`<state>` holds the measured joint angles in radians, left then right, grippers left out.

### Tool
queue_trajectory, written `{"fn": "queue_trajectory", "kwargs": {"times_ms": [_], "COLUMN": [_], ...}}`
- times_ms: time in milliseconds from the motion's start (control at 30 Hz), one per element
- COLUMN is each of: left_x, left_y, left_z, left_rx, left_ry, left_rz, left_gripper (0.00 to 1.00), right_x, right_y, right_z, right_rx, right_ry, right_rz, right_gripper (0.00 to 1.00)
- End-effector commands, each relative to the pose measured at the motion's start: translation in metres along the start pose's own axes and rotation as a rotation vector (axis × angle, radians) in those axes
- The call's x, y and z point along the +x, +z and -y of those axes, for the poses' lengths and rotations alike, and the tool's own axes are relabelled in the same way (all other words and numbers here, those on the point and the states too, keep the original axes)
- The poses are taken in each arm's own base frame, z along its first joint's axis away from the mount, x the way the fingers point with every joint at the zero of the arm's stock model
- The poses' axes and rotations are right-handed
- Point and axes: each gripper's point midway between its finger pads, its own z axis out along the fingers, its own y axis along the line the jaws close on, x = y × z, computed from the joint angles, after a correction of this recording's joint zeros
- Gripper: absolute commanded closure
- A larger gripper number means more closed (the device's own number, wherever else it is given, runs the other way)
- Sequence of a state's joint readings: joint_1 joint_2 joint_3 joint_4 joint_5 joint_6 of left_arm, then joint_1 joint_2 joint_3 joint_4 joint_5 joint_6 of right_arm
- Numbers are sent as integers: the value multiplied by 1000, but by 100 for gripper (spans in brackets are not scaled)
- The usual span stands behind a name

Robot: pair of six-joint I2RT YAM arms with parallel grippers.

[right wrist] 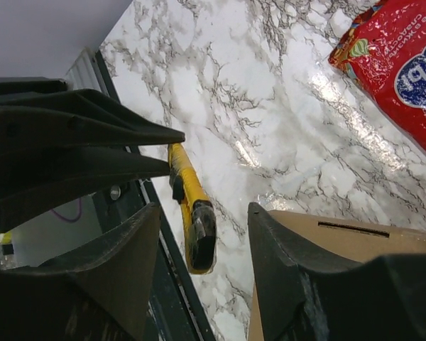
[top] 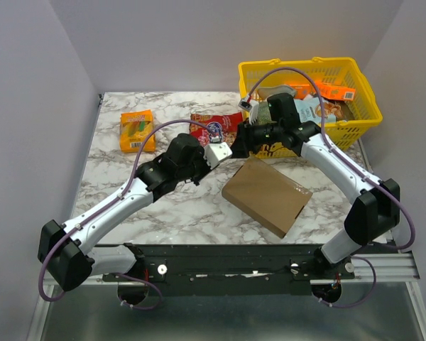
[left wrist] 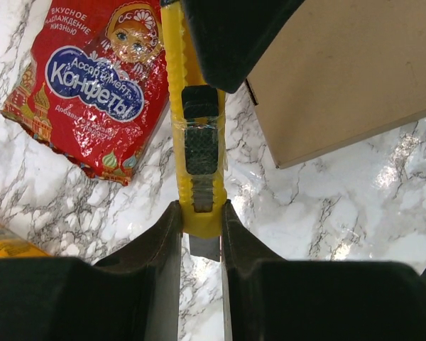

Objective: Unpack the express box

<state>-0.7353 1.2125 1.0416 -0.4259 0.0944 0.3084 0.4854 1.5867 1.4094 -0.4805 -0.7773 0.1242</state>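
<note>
The express box [top: 266, 195] is a closed flat brown cardboard mailer lying on the marble table just right of centre; it also shows in the left wrist view [left wrist: 355, 78] and the right wrist view [right wrist: 334, 238]. My left gripper [left wrist: 201, 213] is shut on the blade end of a yellow utility knife [left wrist: 197, 142], and a short grey blade shows between its fingers. It holds the knife above the table, left of the box's far corner [top: 227, 150]. My right gripper [right wrist: 204, 213] is open, its fingers on either side of the knife's back end [right wrist: 193, 220] without touching it [top: 240, 140].
A red snack bag [top: 214, 126] lies behind the grippers [left wrist: 92, 85]. An orange packet [top: 137, 131] lies at the far left. A yellow basket [top: 355, 78] with several snack packs stands at the back right. The table's metal front rail [right wrist: 167, 284] runs along the table's near edge.
</note>
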Motion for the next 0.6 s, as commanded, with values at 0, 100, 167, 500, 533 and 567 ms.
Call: {"fn": "queue_trajectory", "kwargs": {"times_ms": [0, 100, 167, 500, 533, 567], "left_x": [-21, -20, -21, -57, -60, -63], "left_y": [0, 1, 1, -26, -30, -32], "left_z": [1, 0, -1, 2, 6, 10], "left_rx": [16, 11, 6, 145, 179, 206], "left_ry": [-10, -3, -1, -53, -36, -5], "left_rz": [64, 62, 64, 162, 174, 192], "left_gripper": [100, 100, 100, 10, 10, 10], "right_x": [-12, -10, -10, -47, -45, -43], "right_y": [7, 7, 7, -59, -69, -73], "right_z": [-6, -6, -7, 8, 13, 13], "right_rx": [-39, -48, -55, 74, 88, 87], "right_ry": [-16, -13, -20, -318, -331, -431], "right_rz": [19, 16, 19, 146, 141, 132], "right_gripper": [46, 55, 76, 99, 99, 99]}}
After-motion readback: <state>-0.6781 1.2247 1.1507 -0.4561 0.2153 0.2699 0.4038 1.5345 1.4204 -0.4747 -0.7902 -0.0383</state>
